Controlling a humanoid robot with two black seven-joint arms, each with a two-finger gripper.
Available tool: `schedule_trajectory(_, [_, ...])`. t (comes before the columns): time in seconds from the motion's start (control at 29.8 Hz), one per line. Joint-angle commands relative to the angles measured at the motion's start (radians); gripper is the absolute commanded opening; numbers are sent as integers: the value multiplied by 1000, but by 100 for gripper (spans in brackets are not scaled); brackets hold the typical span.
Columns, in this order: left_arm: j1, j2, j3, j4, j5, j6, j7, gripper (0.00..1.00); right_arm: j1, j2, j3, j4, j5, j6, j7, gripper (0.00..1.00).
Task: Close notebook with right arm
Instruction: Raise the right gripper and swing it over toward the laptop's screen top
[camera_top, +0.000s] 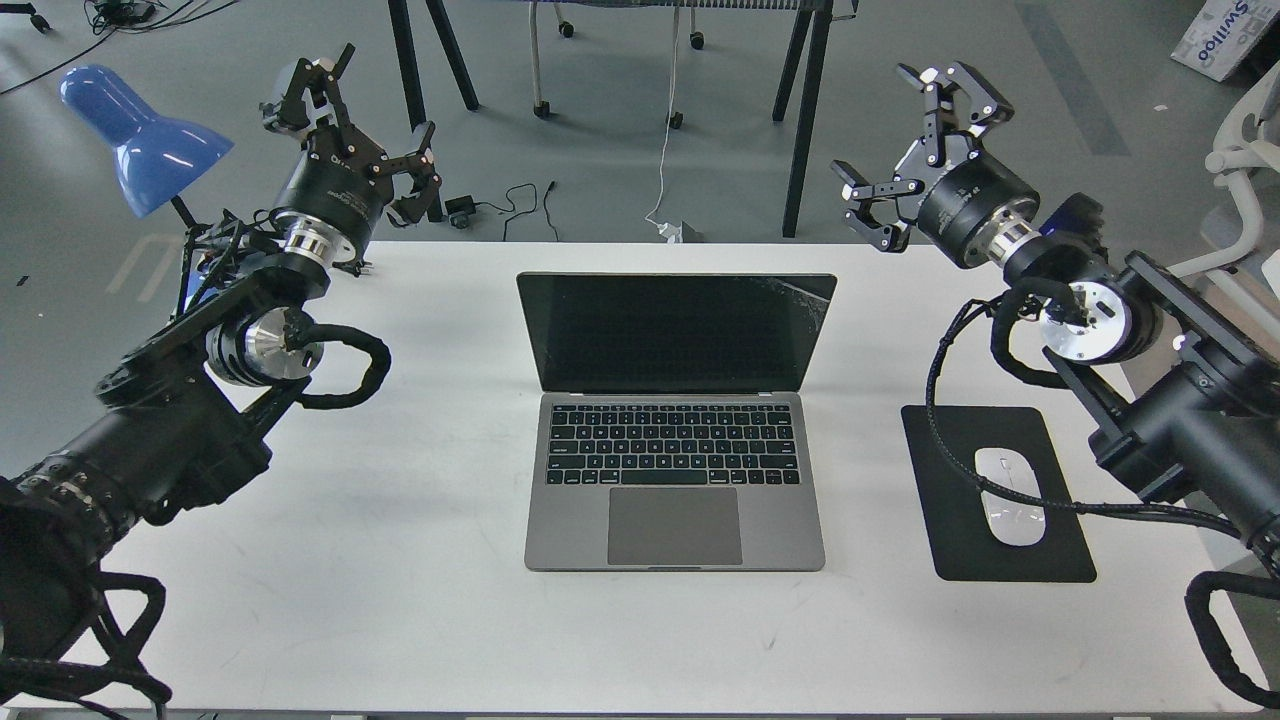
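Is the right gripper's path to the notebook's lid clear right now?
Probably yes. The right gripper hangs open beyond the notebook's upright screen corner, with nothing between; the mouse pad lies nearer, off that path.

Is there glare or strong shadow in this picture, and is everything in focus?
Head view: even, soft light; the notebook screen shows a pale smeared reflection at its upper right corner; faint shadows lie on the white table under the left arm and beside the mouse pad; both the left gripper and right gripper look sharp.

The notebook (676, 430), slim grey metal with black keys and dark screen, lies open at the table's (400, 600) middle, lid upright toward the far edge.
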Motion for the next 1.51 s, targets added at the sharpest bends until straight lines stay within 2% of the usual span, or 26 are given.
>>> schedule_trajectory(0.0, [0, 0, -1, 0, -2, -1, 0, 100, 79, 0, -108, -47, -1, -8, 0, 100])
schedule_trajectory(0.27, [0, 0, -1, 0, -3, -1, 0, 100, 188, 19, -211, -109, -1, -6, -2, 100])
schedule_trajectory(0.7, [0, 0, -3, 0, -5, -1, 0, 100, 291, 187, -383, -344, -7, -6, -3, 100])
schedule_trajectory(1.17, [0, 0, -3, 0, -5, -1, 0, 100, 326, 186, -590, -321, -8, 23, -3, 100])
schedule_trajectory(1.47, [0, 0, -3, 0, -5, -1, 0, 100, 335, 126, -690, -215, -8, 49, -3, 100])
